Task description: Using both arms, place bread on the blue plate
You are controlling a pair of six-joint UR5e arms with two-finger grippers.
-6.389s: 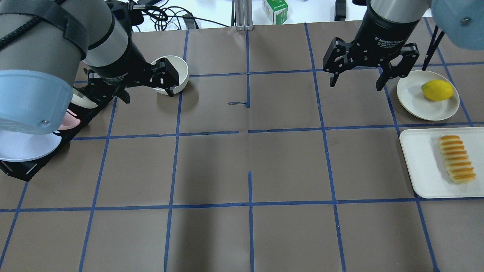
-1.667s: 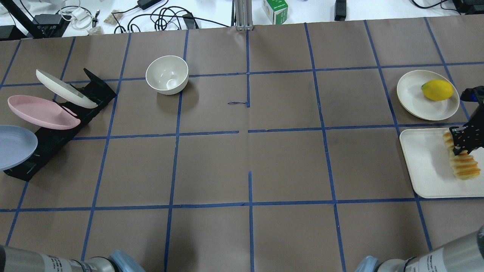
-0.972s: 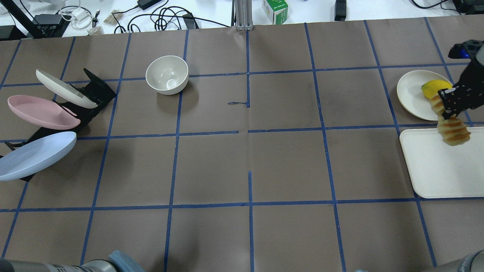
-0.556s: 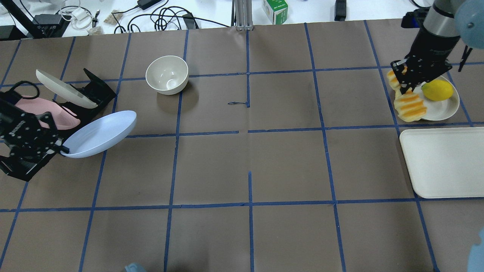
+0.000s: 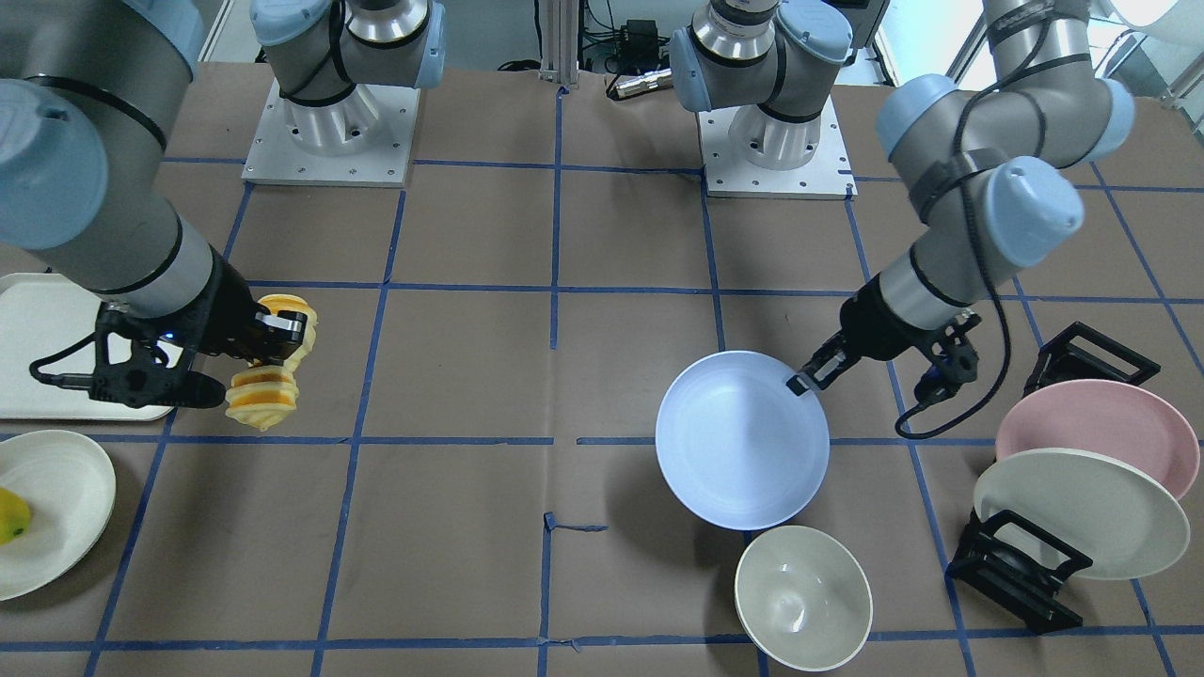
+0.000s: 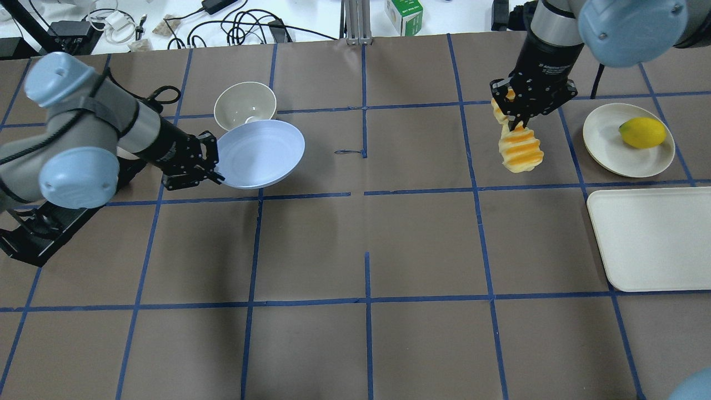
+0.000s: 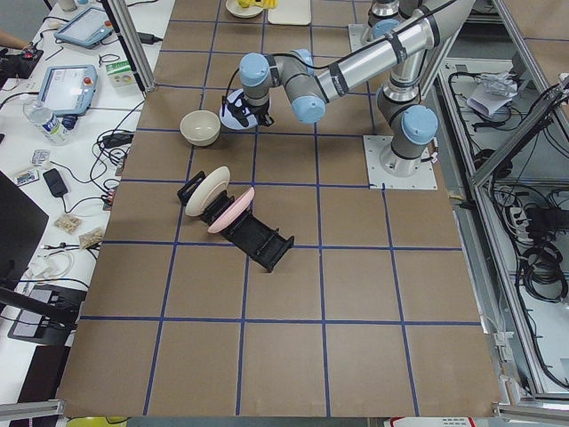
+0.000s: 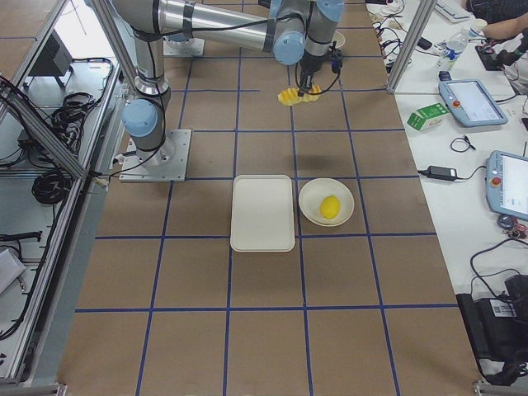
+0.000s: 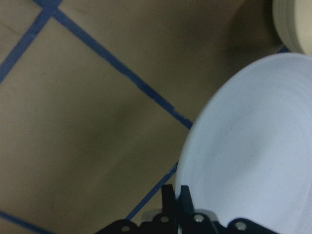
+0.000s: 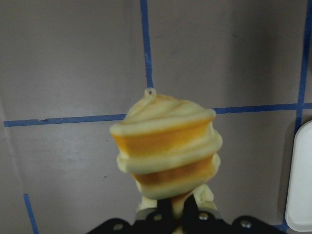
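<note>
Above mid-table, both loads airborne.

Bread [image 6: 520, 147]: off the tray [image 6: 639, 250] it lay on seconds ago. It now hangs lengthwise from the right gripper [image 6: 519, 115], clenched around its middle, well inward of the tray.

Blue plate [image 6: 261, 154]: out of the rack [image 6: 30, 244], pinched at its rim by the left gripper [image 6: 216, 166], tilted, just beside the bowl [image 6: 244, 103].

Judgement: both pickups done; meeting and release remain.

Bread's look: segmented, orange-golden ridges, pale yellow sides; it droops below the grip, so likely soft.
</note>
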